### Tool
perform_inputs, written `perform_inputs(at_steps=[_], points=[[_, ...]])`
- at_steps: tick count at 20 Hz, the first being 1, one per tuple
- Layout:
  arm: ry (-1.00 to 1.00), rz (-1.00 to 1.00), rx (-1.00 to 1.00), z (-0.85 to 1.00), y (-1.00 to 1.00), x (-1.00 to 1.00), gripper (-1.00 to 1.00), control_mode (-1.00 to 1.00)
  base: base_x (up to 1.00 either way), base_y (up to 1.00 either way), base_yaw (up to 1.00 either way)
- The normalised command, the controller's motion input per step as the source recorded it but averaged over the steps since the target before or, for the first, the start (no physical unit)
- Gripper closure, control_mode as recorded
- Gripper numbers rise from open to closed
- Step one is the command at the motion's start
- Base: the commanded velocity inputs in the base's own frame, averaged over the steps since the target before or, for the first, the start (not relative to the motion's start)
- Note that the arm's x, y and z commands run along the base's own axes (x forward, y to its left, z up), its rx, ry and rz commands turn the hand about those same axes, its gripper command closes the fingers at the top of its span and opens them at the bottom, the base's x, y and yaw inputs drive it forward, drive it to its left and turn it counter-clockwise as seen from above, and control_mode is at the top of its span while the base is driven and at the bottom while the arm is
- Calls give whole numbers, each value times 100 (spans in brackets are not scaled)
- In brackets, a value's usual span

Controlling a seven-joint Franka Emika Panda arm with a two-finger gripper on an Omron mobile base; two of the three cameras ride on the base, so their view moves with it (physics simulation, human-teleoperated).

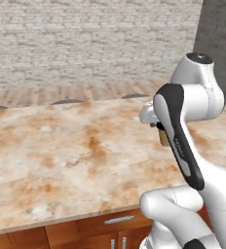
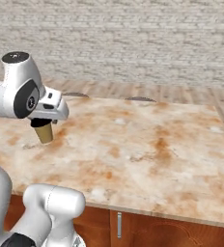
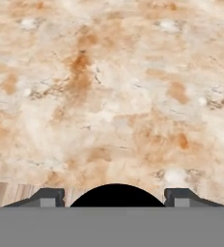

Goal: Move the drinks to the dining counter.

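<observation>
A small tan paper cup [image 2: 44,133] with a dark rim hangs upright between the fingers of the white arm's two-finger gripper [image 2: 42,126], its narrow base pointing down and clear of the long beige marble-look dining counter [image 2: 147,144] with rust-orange veins. The fingers stand fairly wide, closed on the cup just under its rim; in the hand view the dark round mouth of the cup [image 3: 117,195] sits squarely between the two dark fingertips [image 3: 46,198], so the cup's long axis runs straight on from the hand toward the stone below. From the left base view only a sliver of the cup [image 1: 162,136] peeks out behind the forearm. The counter lies directly beneath. The arm reaches out from the near edge, the wrist turned so the hand faces down, above the wooden cabinet fronts [image 2: 147,231]. A pale brick wall [image 2: 133,38] closes the room behind.
</observation>
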Motion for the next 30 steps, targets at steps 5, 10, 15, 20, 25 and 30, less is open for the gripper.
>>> perform_inputs(at_steps=[5,10,15,20,25,30], points=[[16,8,0,-44,0,83,100,-100,0,0,0],[10,3,1,-38,0,62,100,-100,0,0,0],[-7,0,11,-24,0,10,100,-100,0,0,0],[-5,0,19,-42,0,0,100,-100,0,0,0],[2,0,2,-44,4,0,100,-100,0,0,0],[6,0,0,-38,13,5,100,-100,0,0,0]])
